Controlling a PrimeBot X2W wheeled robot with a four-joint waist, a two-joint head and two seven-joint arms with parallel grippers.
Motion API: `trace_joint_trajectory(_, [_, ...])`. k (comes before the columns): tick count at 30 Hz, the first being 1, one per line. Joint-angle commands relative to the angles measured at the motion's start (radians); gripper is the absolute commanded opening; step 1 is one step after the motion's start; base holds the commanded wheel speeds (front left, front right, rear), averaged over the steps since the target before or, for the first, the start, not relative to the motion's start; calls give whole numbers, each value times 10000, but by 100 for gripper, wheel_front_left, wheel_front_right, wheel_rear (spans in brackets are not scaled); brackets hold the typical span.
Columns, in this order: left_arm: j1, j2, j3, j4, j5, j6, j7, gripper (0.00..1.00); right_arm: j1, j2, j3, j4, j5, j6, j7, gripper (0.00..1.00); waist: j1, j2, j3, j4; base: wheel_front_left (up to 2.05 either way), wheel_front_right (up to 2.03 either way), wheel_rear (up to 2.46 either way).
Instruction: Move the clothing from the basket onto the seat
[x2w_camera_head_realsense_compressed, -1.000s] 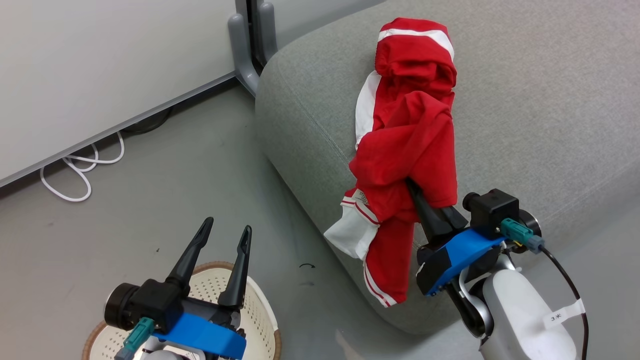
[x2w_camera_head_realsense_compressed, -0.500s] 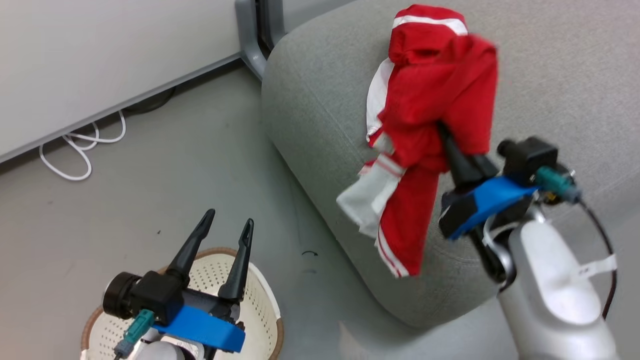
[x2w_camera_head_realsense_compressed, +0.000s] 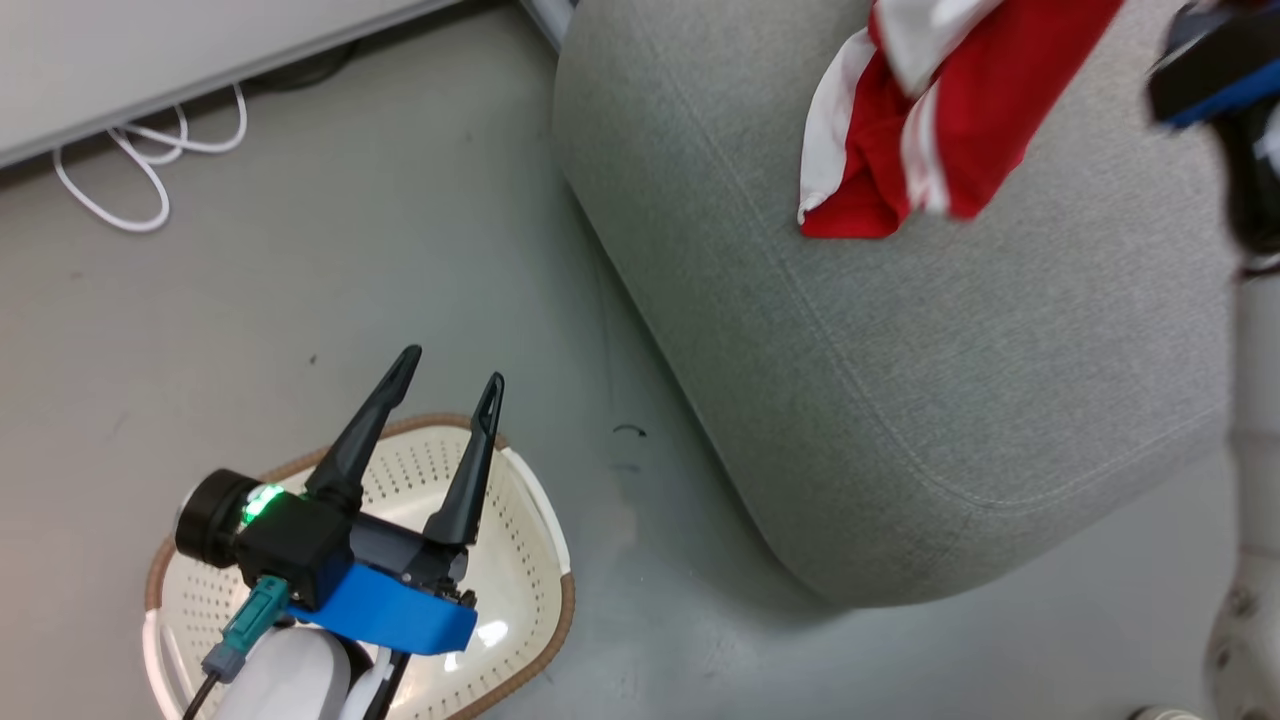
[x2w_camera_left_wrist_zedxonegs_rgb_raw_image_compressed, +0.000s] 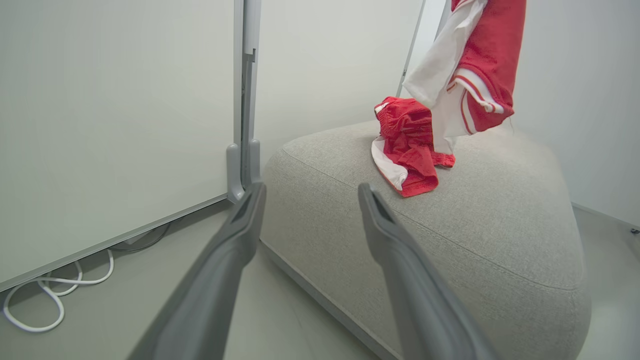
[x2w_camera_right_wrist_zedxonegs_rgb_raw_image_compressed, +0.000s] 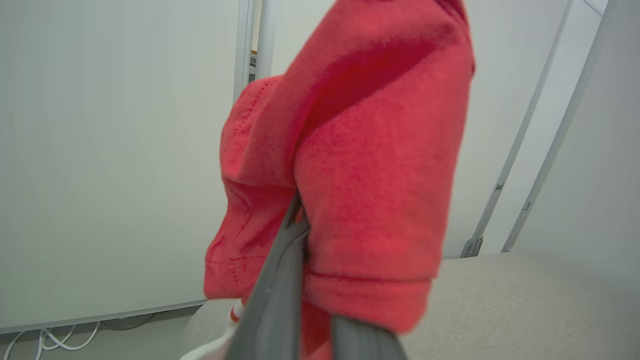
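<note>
Plain grey floor (x2w_camera_head_realsense_compressed: 350, 250) here. Our right gripper (x2w_camera_right_wrist_zedxonegs_rgb_raw_image_compressed: 305, 235) pinches the red white-striped garment (x2w_camera_left_wrist_zedxonegs_rgb_raw_image_compressed: 487, 60), dangling straight down over the light grey fabric sofa (x2w_camera_head_realsense_compressed: 900, 400). Our left gripper (x2w_camera_head_realsense_compressed: 450, 365) gapes above the cream perforated basket (x2w_camera_head_realsense_compressed: 563, 600).

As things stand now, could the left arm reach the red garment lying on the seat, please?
Probably yes, at a stretch: the left gripper is open and nothing stands between it and the lying garment on the seat. The hanging garment dangles right by it and might snag.

A red garment (x2w_camera_left_wrist_zedxonegs_rgb_raw_image_compressed: 407, 150) lies on the seat (x2w_camera_left_wrist_zedxonegs_rgb_raw_image_compressed: 475, 240).
</note>
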Motion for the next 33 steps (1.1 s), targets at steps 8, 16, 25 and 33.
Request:
trace_joint_trajectory(8, [-691, 620, -153, -698, 231, -11, -48, 100, -2194, -1482, -1608, 55, 318, 1, 430, 0, -1, 0, 1757, 416, 0, 0, 0])
trace_joint_trajectory(16, [-1124, 1094, -185, -1365, 374, -11, -49, 100, -2178, -2163, -2833, 1023, 245, 1, 65, 0, -1, 0, 3000, 702, 0, 0, 0])
trace_joint_trajectory(25, [-1467, 1479, -327, -1974, 571, 3, 102, 100, -1722, -1555, -3777, 3005, 29, 1, -770, 0, -1, 0, 3934, 980, 0, 0, 0])
trace_joint_trajectory(33, [-1540, 1561, -487, -2043, 567, 36, 157, 100, -1834, -1355, -4523, 4809, -392, 1, -1363, 0, -1, 0, 4059, 1354, 0, 0, 0])
